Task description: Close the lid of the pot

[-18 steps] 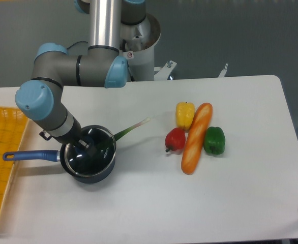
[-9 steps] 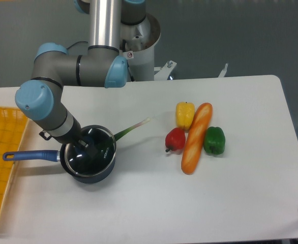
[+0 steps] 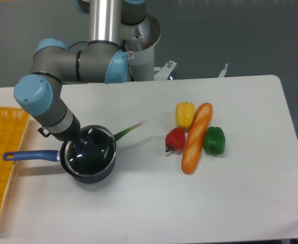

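The pot [image 3: 99, 176] is a small dark saucepan at the left of the table, its long blue handle [image 3: 29, 155] pointing left. The pot lid [image 3: 99, 155], clear glass with a thin silver rim, lies flat on top of the pot. My gripper [image 3: 83, 144] hangs over the middle of the lid and hides the knob. The fingers are dark against the dark glass, so I cannot make out whether they hold the knob or how far apart they are.
A green onion [image 3: 132, 129] sticks out from under the lid at the pot's right side. Further right are a yellow pepper [image 3: 185, 114], a red pepper [image 3: 175, 139], a baguette [image 3: 196, 137] and a green pepper [image 3: 214, 140]. An orange tray [image 3: 1, 152] sits under the handle's end.
The arm's wrist has risen slightly and shifted up and to the left over the lid. Pot and lid have stayed in place.
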Robot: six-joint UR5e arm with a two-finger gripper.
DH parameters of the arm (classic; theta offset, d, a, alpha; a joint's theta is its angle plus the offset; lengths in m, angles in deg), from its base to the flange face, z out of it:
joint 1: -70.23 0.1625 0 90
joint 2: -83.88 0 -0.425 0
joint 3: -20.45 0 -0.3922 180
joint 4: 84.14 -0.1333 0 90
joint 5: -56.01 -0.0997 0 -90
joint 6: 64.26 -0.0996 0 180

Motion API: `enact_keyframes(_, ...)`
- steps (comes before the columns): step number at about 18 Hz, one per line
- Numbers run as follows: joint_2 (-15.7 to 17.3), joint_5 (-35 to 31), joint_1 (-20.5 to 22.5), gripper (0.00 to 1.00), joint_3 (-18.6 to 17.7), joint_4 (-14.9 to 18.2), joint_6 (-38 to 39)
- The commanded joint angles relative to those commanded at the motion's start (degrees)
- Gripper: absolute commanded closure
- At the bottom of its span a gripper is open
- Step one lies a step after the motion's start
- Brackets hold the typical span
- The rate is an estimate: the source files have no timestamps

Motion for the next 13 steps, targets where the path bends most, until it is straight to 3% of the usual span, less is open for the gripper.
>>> enact_keyframes(9, 3.1, 0.4, 6.1, 0.0, -0.1, 0.0, -0.9)
enact_keyframes(13, 4.4, 0.8, 11.1, 0.0, -0.2, 0.4, -8.2)
